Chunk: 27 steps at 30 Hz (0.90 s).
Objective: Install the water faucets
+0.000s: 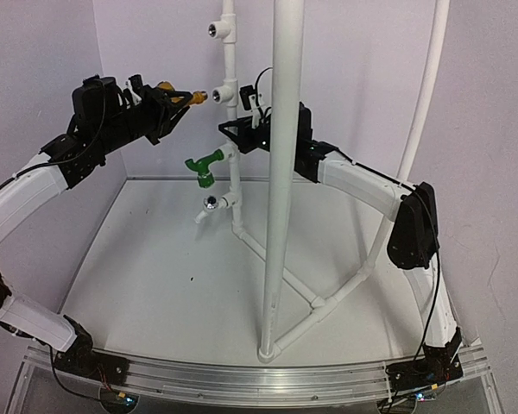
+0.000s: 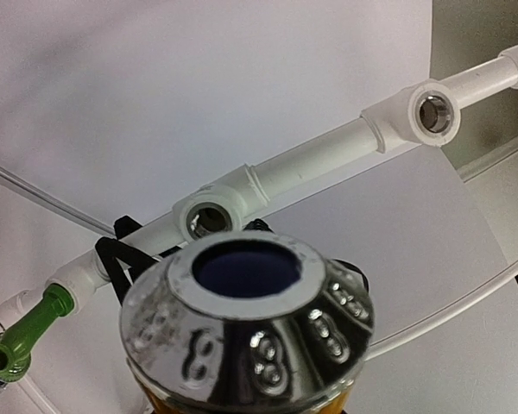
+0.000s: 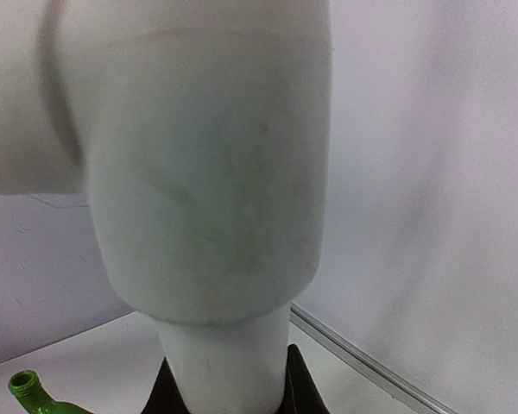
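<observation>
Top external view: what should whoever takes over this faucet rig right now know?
Left gripper: shut on the brass faucet, whose threaded end is lined up just short of the middle tee and not yet in.
Right gripper: shut on the white riser pipe, apparently steadying it.
Green faucet: already seated on the riser, lower down.
Left to do: thread the brass faucet in. The top tee is open; the bottom tee already holds a white faucet.

Brass-gold faucet (image 1: 188,98), green faucet (image 1: 205,166), wht pipes (image 1: 281,216), pale-lilac walls (image 1: 371,52).
</observation>
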Each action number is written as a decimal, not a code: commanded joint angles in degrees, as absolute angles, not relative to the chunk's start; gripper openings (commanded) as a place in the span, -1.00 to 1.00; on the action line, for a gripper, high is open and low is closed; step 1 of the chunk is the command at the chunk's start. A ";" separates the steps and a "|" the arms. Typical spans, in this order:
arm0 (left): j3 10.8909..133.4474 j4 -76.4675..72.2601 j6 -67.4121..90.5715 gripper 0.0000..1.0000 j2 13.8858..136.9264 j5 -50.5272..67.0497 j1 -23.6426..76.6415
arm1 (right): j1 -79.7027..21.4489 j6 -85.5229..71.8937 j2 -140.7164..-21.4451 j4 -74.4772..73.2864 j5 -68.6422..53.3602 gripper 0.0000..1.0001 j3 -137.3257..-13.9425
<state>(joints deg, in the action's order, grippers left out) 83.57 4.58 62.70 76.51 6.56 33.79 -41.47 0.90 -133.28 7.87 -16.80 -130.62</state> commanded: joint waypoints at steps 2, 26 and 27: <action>84.61 4.04 62.05 -1.00 73.82 4.44 36.85 | -42.73 -6.85 -126.53 5.11 -12.34 -1.00 -125.68; 84.58 -3.86 70.96 -0.99 78.65 8.10 31.72 | -43.33 -8.03 -124.53 6.74 -18.81 -1.00 -121.99; 85.00 -3.98 71.05 -1.00 79.11 8.86 31.44 | -43.33 -7.95 -124.54 6.76 -18.81 -1.00 -121.99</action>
<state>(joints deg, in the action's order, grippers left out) 81.39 0.85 69.04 78.08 4.96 33.20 -42.41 1.32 -127.81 10.46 -16.06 -122.02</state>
